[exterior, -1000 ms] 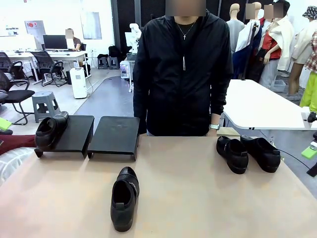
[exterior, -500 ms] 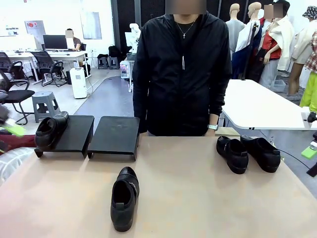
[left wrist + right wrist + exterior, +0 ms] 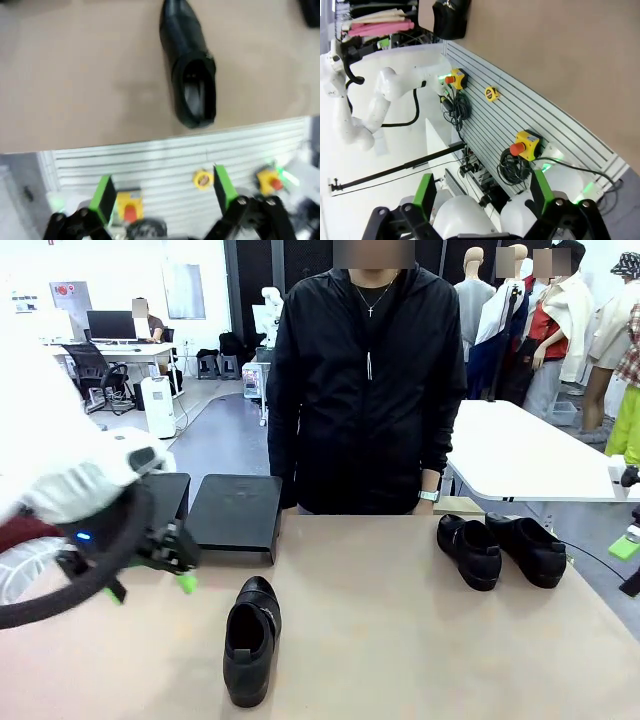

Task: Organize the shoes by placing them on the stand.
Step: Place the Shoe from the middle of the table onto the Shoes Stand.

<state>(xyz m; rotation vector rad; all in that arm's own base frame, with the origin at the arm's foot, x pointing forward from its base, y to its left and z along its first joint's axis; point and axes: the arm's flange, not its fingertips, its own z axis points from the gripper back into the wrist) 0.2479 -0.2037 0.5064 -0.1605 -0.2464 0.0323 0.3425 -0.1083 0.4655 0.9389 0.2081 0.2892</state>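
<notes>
Our left gripper (image 3: 173, 553) hangs high over the table (image 3: 400, 640), just in front of the stand (image 3: 235, 510). In the left wrist view the left gripper (image 3: 165, 196) has its green pads (image 3: 105, 197) wide apart with nothing between them. The right gripper (image 3: 482, 197) is also spread wide and empty, and it looks at the robot's own base and the table edge.

The nearest shoe (image 3: 250, 640) lies alone on the table, on its sole, toe toward the person (image 3: 365, 380) and heel opening toward us. In the left wrist view the same shoe (image 3: 190, 82) is ahead of the fingers and well apart from them. Two other shoes (image 3: 500, 550) stand side by side at the far right of the table. The right unit of the stand is bare; our arm hides most of the left unit, so we cannot tell what is on it.

We judge the shoe to be rather light. The thick sole looks stiff, while the leather upper probably gives a little under pressure. The leather looks smooth, so a hold across the rounded toe may slip. We think the best place is the heel, with one finger inside the opening and one outside on the back wall. A hold across both sides near the strap also seems possible. The top of the stand slopes, so the sole must sit flat on it or the shoe may slide.
</notes>
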